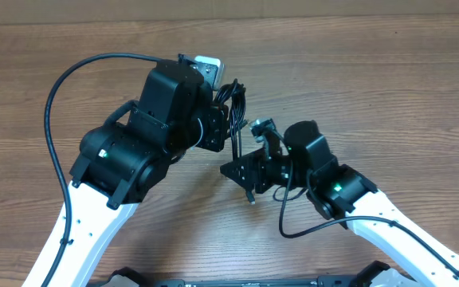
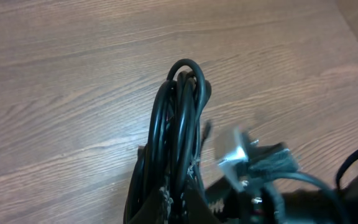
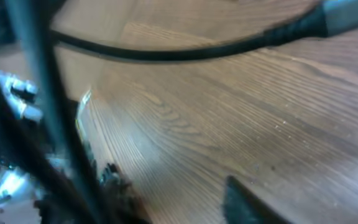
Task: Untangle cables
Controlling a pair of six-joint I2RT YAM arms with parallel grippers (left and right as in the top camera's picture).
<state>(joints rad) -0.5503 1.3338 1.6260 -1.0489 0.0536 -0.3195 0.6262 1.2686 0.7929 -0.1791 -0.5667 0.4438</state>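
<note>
Now L gripper (image 2: 166, 200) clamps looped blk cables (image 2: 180, 118).

Overhead straight down, wrist views close, low; cables (image 2: 179, 118) shared

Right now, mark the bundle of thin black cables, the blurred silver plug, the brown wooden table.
bundle of thin black cables (image 2: 178, 118), left wrist view, on the looped strands.
silver plug (image 2: 230, 154), left wrist view, on its bright metal face.
brown wooden table (image 1: 373, 72), overhead view, bare top.
</note>
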